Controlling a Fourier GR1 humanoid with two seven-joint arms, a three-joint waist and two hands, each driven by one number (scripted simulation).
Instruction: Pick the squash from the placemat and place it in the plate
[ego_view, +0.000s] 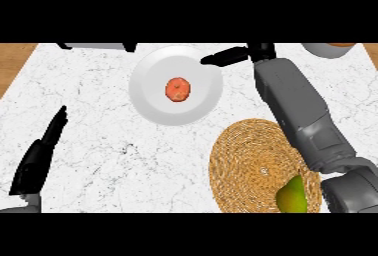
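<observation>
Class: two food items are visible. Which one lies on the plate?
The small orange-red squash, lying on the white plate. The green-yellow fruit sits on the woven placemat.

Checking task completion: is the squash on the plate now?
Yes, the orange squash lies in the middle of the white plate, clear of the right hand.

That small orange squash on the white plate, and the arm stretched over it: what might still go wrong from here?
1. The small round orange squash lies in the white round plate; the right hand sits at the plate's far rim, so pulling back could nudge the plate.
2. The right forearm crosses the woven straw placemat, where a green-yellow fruit lies close beside it; a retreat might bump that fruit.
</observation>
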